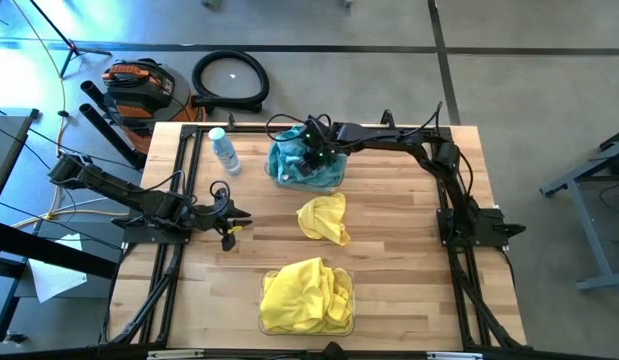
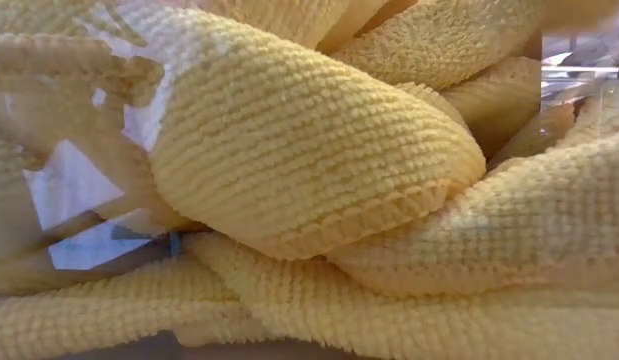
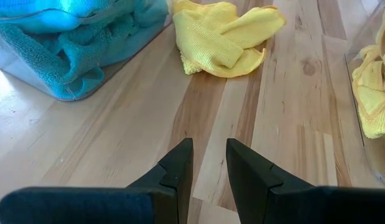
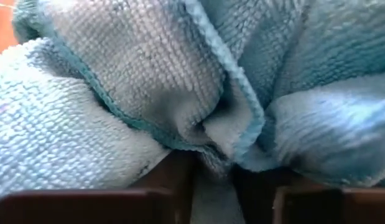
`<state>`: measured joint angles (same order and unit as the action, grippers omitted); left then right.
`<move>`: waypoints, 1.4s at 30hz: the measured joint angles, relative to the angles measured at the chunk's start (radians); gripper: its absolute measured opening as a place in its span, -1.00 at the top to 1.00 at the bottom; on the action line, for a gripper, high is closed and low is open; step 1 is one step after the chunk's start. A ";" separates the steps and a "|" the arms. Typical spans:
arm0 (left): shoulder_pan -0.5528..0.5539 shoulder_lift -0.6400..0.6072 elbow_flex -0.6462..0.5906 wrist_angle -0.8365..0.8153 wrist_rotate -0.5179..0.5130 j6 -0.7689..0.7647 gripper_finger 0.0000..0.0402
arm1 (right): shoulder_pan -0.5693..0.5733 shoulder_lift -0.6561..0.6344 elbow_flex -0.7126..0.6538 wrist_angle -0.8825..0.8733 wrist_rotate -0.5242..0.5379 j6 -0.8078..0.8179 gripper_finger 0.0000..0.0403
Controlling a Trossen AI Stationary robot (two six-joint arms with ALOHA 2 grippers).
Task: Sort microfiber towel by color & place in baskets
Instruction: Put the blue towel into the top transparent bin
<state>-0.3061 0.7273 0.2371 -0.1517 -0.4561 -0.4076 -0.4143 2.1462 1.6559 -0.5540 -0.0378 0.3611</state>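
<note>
High view shows my right hand (image 1: 314,152) pressed into the teal towels (image 1: 307,170); grip unclear. My left hand (image 1: 232,222) waits part-open, empty. One yellow towel (image 1: 324,218) lies mid-worktop: soft, light, best pinched at a raised fold.

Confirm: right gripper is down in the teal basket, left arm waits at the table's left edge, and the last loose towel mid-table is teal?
Not quite: the loose towel mid-table is yellow, as the high view shows. The right gripper is down in the teal basket, and the left gripper waits at the left edge.
</note>
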 joint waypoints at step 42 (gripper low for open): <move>0.000 0.000 0.000 -0.008 0.001 -0.010 0.58 | 0.098 -0.053 0.437 -0.456 0.188 0.008 0.39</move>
<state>-0.3061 0.7276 0.2371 -0.1600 -0.4553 -0.4171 -0.3161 2.0933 2.0931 -1.0097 0.1499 0.3687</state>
